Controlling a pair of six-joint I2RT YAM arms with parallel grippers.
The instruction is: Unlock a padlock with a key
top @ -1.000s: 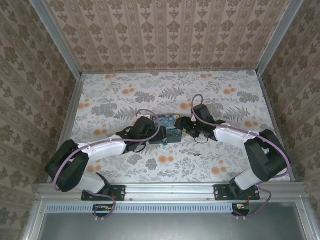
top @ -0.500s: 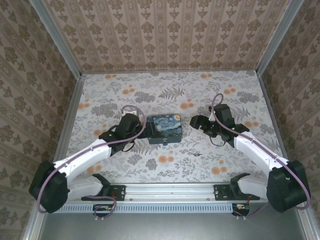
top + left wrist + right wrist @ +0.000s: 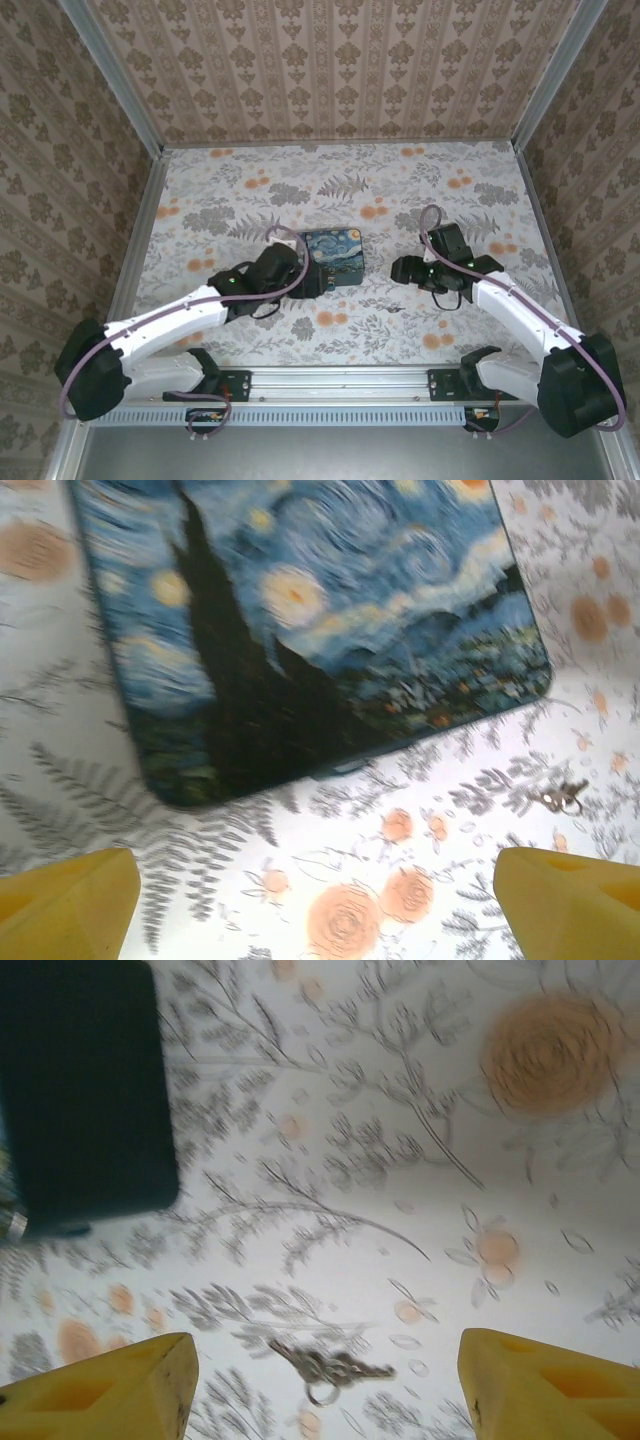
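The left hand (image 3: 305, 280), wide and empty, has swung to the near left corner of the starry box (image 3: 334, 250) at mid-tabletop (image 3: 250, 170). The right hand (image 3: 402, 268), likewise spread and empty, has drawn back above the key (image 3: 330, 1365) off the box's near right corner. The padlock (image 3: 8, 1210) seems to hang at the box's near edge, so key pickup probably comes next.

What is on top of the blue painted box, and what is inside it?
The painted lid of the box is bare where it shows; the left arm covers one corner from above. The lid is shut, so the inside is hidden.
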